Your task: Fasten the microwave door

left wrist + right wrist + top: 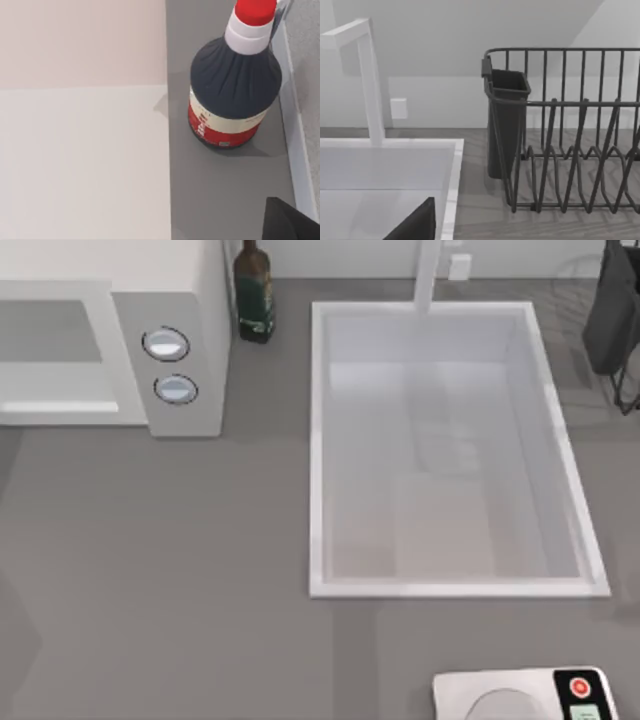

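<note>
Near edge of the table, right side: a white scale (520,695), then the sink basin (318,490) mid-table. Far left stands the microwave (180,330), its door (50,350) standing open, a dark bottle (254,295) just beside it. Whether our grippers are open or closed, we cannot tell.

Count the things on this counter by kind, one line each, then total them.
Microwave: 1
Bottle: 2
Sink basin: 1
Faucet: 1
Dish rack: 1
Kitchen scale: 1
Total: 7
</note>
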